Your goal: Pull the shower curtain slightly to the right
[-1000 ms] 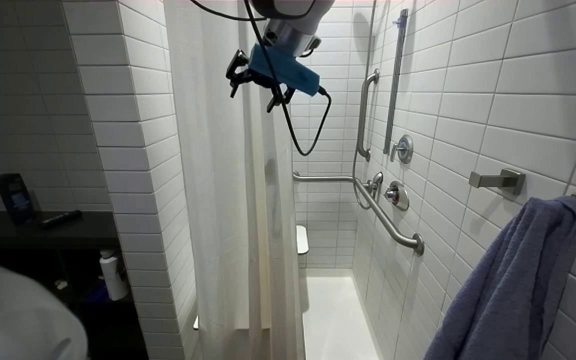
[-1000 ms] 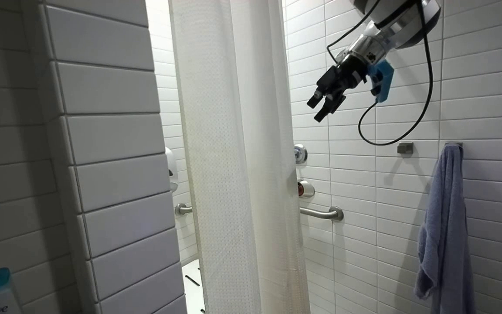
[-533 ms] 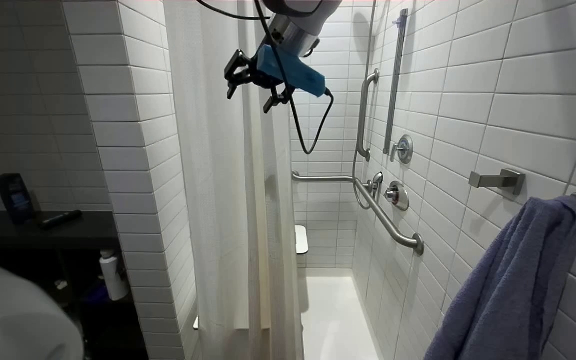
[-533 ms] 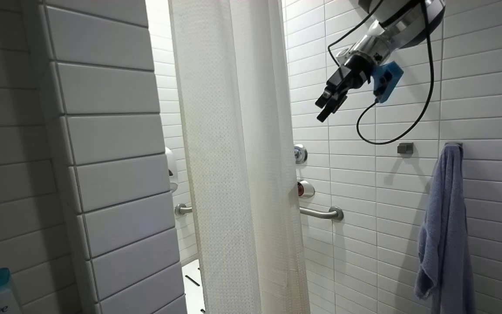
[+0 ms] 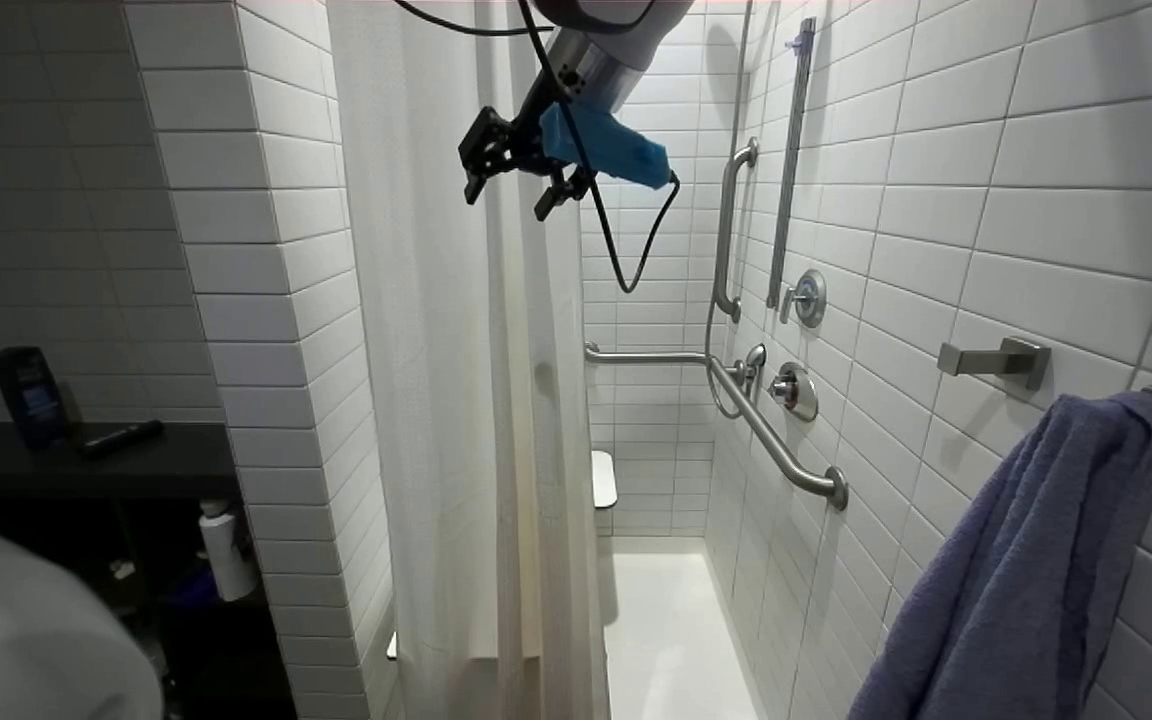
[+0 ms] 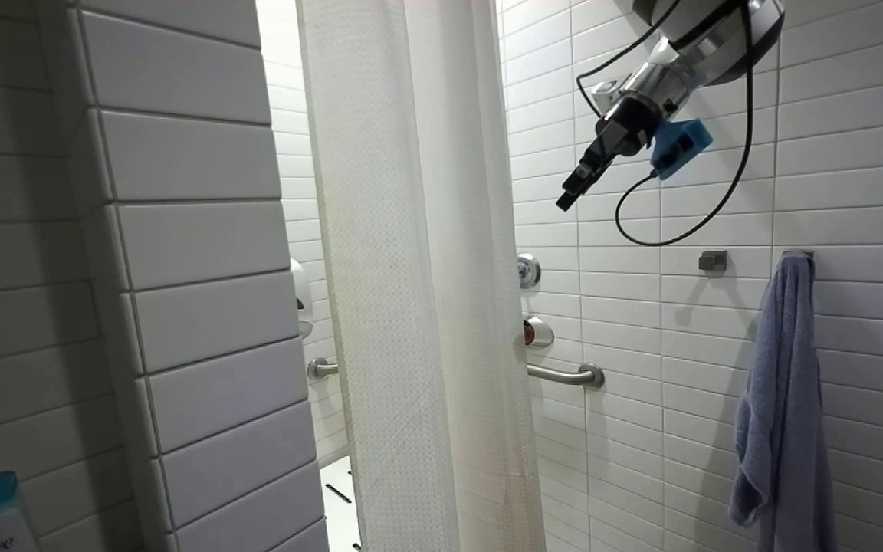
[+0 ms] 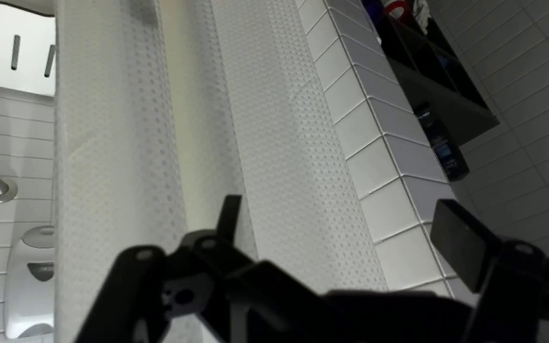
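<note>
The shower curtain [image 5: 436,400] is a tall off-white sheet with long vertical folds. It hangs left of the shower opening in an exterior view, and it stands in the middle of an exterior view [image 6: 411,268]. It fills much of the wrist view [image 7: 279,143]. My gripper [image 5: 508,201] is open and empty, high up in front of the curtain in that view. In an exterior view my gripper [image 6: 566,201] is right of the curtain's edge, apart from it, with its fingers overlapping. In the wrist view the jaws [image 7: 343,228] are wide apart with nothing between them.
A tiled pillar [image 5: 256,300] stands beside the curtain. A blue-grey towel [image 5: 1026,560] hangs on the right wall. A steel grab bar [image 5: 776,440] and shower valves [image 5: 794,390] are on that wall. A dark shelf [image 5: 176,465] is at the left. A cable [image 6: 717,218] loops below the arm.
My wrist has turned, so the fingers now overlap in an exterior view where they showed apart. The blue camera mount has shifted slightly right. The gripper stays open, and the curtain looks unmoved.
</note>
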